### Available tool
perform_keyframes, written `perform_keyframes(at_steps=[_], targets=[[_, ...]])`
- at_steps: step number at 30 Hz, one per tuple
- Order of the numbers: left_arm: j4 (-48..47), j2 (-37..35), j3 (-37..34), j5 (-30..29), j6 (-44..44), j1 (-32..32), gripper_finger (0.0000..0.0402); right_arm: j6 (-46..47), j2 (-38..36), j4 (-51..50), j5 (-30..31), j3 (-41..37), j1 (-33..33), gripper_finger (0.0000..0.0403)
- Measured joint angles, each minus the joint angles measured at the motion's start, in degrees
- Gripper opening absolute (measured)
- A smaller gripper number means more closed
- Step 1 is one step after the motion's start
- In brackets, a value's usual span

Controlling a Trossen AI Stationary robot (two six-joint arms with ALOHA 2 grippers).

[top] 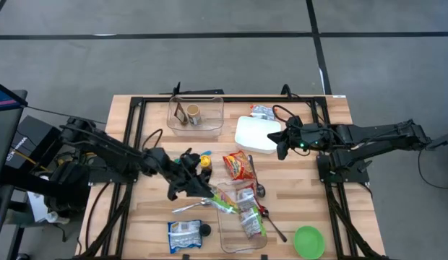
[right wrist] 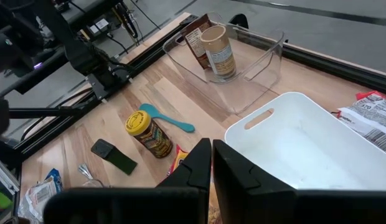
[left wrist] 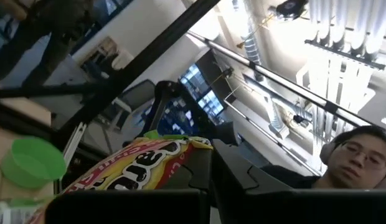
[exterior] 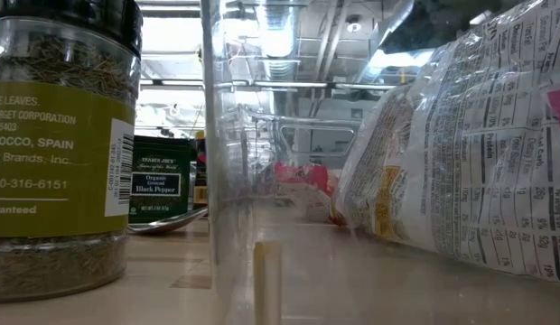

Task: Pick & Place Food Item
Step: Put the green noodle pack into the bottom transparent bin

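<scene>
**Left hand high above mid-bench beside the snack packets, right hand over the white bin**

On the left, the left arm reaches across the wooden bench (top: 296, 217) and its left hand (top: 182, 184) is raised high above the middle, tilted so that its wrist camera looks upward at the ceiling. Its fingers are pinched shut on a snack packet. On the bench below lie a yellow-lidded jar (top: 204, 162) and a blue spatula (right wrist: 171, 119). A clear tub (top: 196, 114) at the far edge holds a small jar (right wrist: 218, 53).

Toward the centre, the red and yellow snack bag (top: 237, 165) lies flat on the bench, lower than the left hand and apart from it. In the left wrist view a different bag (left wrist: 134, 165) is seen, held in the fingers. A clear tray (top: 242, 217) nearer the front edge holds more packets.

On the right, the right arm stretches in level from the bench's side. The right hand (top: 282, 142) hovers at the edge of the white bin (top: 254, 133), its fingers closed and empty. A green bowl (top: 308, 241) sits at the front right corner.
</scene>
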Motion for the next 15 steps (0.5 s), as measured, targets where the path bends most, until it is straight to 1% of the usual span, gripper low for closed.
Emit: perform_keyframes(at_steps=[7, 9, 12, 15], targets=[[-0.06, 3.75, 0.33, 0.05, -0.64, 0.0, 0.0, 0.01, 0.01, 0.0, -0.09, 0.02, 0.01, 0.0011], [0.03, 4.14, 0.33, 0.02, -0.64, 0.07, 0.0, 0.01, 0.01, 0.1, -1.63, 0.01, 0.01, 0.0011], [0.01, 4.25, 0.33, -0.08, -0.64, 0.77, 0.0, 0.03, 0.0, 1.31, -6.17, 0.0, 0.01, 0.0011], [0.08, 4.25, 0.33, -0.23, -0.62, 2.01, 0.0, 0.1, 0.01, 3.31, -7.82, 0.02, 0.01, 0.0011]])
